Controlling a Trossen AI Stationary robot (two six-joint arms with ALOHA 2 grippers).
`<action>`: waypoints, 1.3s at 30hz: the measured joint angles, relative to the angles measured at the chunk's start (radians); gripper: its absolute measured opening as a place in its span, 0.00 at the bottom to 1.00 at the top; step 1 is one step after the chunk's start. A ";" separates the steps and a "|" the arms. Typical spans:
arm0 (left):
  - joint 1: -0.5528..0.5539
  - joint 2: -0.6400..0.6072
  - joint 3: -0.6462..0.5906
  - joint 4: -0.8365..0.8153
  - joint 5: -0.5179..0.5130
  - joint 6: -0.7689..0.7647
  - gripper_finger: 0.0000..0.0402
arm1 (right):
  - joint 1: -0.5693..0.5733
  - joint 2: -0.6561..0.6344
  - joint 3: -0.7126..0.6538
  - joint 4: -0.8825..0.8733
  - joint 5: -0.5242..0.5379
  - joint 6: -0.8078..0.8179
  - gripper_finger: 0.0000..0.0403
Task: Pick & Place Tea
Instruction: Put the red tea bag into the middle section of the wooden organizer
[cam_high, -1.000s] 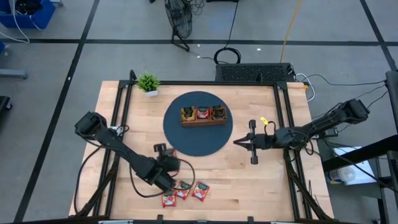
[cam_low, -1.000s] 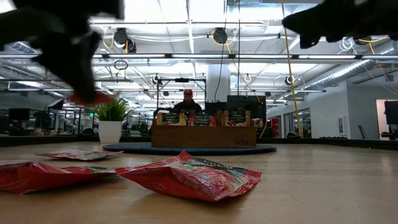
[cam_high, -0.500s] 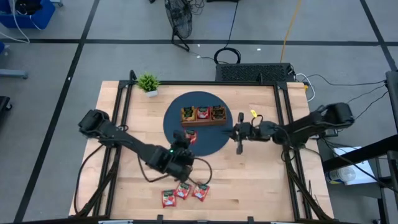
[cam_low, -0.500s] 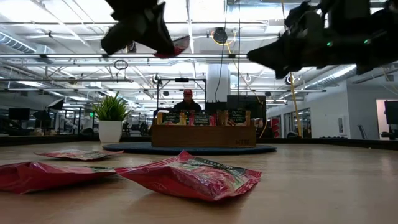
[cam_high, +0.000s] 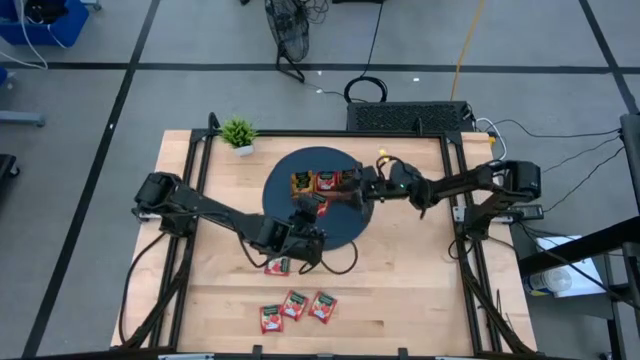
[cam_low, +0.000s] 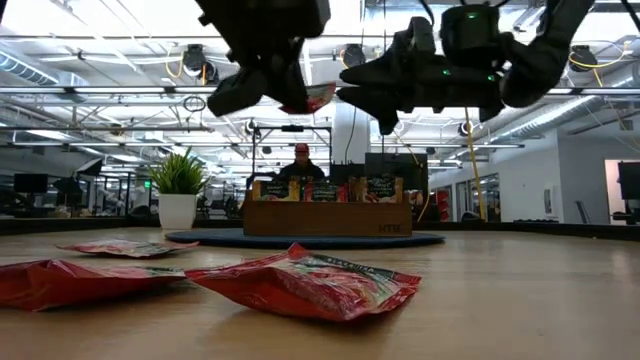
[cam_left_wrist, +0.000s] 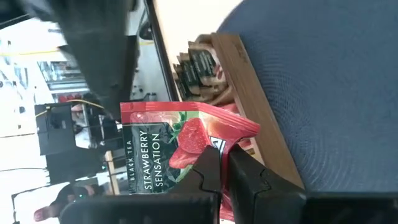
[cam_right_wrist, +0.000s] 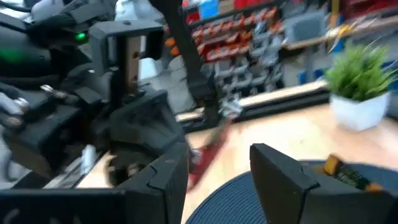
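From above we see the table (cam_high: 420, 290), the round blue mat (cam_high: 345, 225) and the tray (cam_high: 327, 184) on it. Our left claw (cam_high: 310, 203) hangs over the mat beside the tray, clamped on a red sachet (cam_left_wrist: 180, 146); only its wrist view shows the strawberry label. Our right claw (cam_high: 350, 184) stands open over the tray's right end. Four loose sachets (cam_high: 295, 305) lie on the table's near side; the low view shows three.

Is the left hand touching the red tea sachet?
Touching. The left wrist view shows the left hand pinching the red tea sachet by its edge.
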 joint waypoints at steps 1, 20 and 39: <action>0.006 0.003 0.000 0.000 0.001 0.012 0.03 | -0.009 -0.001 0.016 -0.033 -0.028 0.004 0.39; 0.026 0.003 0.000 0.170 0.066 0.191 0.03 | -0.014 0.000 0.039 -0.131 -0.049 -0.029 0.33; 0.007 -0.006 0.000 0.174 0.244 -0.204 0.24 | -0.063 -0.047 0.038 -0.130 0.032 -0.177 0.00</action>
